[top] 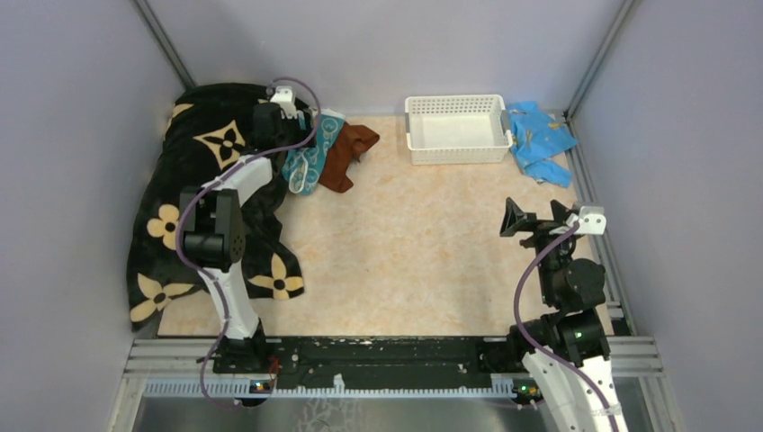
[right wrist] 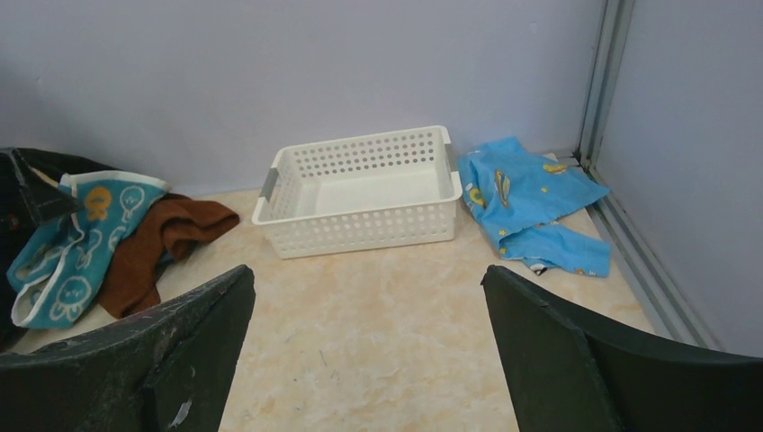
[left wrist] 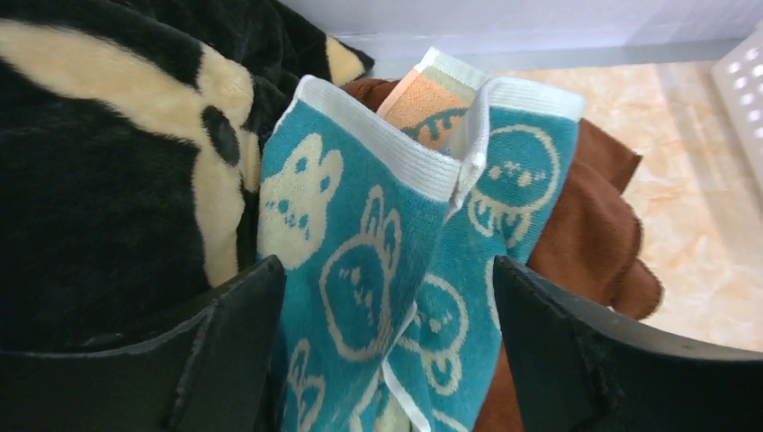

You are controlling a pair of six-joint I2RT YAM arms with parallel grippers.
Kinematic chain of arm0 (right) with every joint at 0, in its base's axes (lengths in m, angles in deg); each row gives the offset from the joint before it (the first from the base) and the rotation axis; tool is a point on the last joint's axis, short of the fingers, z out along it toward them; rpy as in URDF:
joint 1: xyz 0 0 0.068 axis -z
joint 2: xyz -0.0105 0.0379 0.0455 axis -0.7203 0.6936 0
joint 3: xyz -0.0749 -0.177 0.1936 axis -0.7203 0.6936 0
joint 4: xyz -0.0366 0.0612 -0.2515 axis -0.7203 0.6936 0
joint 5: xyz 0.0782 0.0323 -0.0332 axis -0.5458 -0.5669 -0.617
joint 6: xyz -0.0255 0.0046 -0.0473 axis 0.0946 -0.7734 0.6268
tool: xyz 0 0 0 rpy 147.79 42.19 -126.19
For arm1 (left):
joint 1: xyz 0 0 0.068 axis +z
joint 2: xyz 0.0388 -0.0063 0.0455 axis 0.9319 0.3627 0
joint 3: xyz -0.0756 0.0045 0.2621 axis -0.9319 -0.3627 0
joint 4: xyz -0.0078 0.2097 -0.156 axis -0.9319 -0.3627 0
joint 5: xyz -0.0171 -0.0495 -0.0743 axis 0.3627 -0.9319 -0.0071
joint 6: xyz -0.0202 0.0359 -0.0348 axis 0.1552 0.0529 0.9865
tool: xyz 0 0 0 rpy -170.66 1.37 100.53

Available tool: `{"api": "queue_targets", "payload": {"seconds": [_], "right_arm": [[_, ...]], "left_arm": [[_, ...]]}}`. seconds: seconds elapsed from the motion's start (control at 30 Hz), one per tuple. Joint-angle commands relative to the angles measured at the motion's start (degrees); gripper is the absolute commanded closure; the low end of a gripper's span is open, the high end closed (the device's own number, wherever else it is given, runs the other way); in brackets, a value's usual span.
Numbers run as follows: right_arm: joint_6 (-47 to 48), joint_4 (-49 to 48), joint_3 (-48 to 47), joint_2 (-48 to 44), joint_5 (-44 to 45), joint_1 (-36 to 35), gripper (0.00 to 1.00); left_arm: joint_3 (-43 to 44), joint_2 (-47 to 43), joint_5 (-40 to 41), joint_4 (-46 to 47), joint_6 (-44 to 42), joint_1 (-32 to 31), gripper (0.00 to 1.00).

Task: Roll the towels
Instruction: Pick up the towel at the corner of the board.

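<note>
Beige marbling is seen across the bench (top: 405, 243), which is enclosed by pale grey walls. Its far left corner is covered by a large black plush blanket with tan flowers (top: 157, 261), bunched up and spread down the left side. A white perforated plastic basket (top: 454, 153), rectangular and upright, is set against the back wall right of centre. Just beside its right end, in the far right corner, a bright light-blue speckled cloth (top: 540, 139) is left crumpled. The teal-and-white patterned towel (top: 306, 166), printed with round cartoon figures and edged in white, is heaped against the blanket's right edge at the back left. The rust-brown towel (top: 346, 153) is lain partly under and to the right of it, the two touching. The left end effector (left wrist: 387, 270) is held low over this heap with its jaws spread wide, and the teal cloth is seen standing up between them; it is not clamped, and whether the fingers (left wrist: 234, 315) brush it cannot be told. The right end effector (top: 538, 216) is held above bare bench on the right, well apart from both towels, its jaws likewise wide apart and nothing gripped.
</note>
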Motion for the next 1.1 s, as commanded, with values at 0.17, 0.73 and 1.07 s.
{"api": "queue_targets", "payload": {"seconds": [0.17, 0.73, 1.07], "right_arm": [[1.6, -2.3, 0.0, 1.1, 0.2, -0.7, 0.01], [-1.0, -2.9, -0.7, -1.1, -0.7, -0.8, 0.01], [-2.6, 0.9, -4.0, 2.0, -2.2, -0.8, 0.01]], "left_arm": [[7.8, 4.3, 0.7, 0.3, -9.1, -1.3, 0.82], [5.4, -21.4, 1.5, -8.0, -11.4, -19.6, 1.00], [-8.3, -25.1, 5.6, -3.8, -1.2, -36.6, 0.84]]}}
